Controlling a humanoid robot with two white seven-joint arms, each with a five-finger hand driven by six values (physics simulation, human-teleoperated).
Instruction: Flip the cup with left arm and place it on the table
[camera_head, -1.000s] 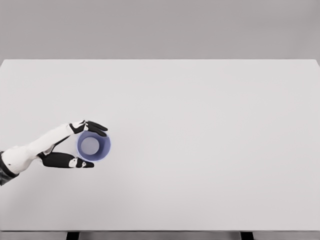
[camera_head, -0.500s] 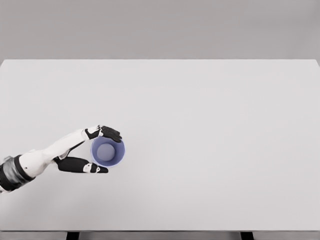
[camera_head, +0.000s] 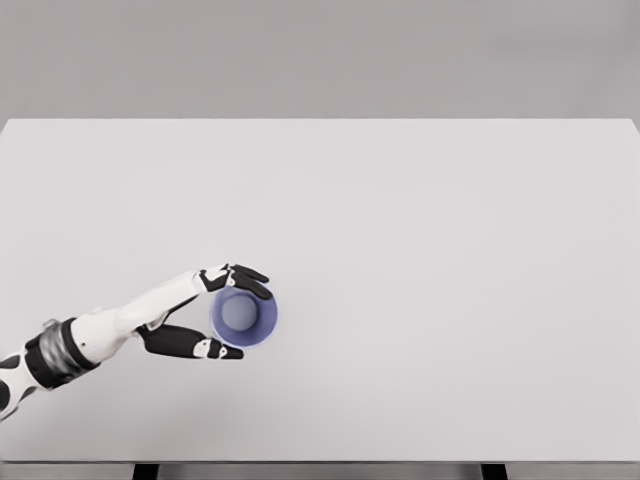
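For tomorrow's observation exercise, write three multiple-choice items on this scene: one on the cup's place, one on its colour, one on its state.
1. Where is the cup?
A. table's front-left part
B. back-right corner
C. on the floor

2. What colour is the cup?
A. red
B. blue-violet
C. green

3. How is the cup oriented?
A. mouth facing the camera
B. lying sideways
C. crushed flat

Key: 1 A, it shows left of the table's middle, nearer the front; 2 B, its rim and walls are blue-violet; 3 A, its inside bottom is visible between the left hand's fingers.

No readable text, labels, brands or numbers on anything shown
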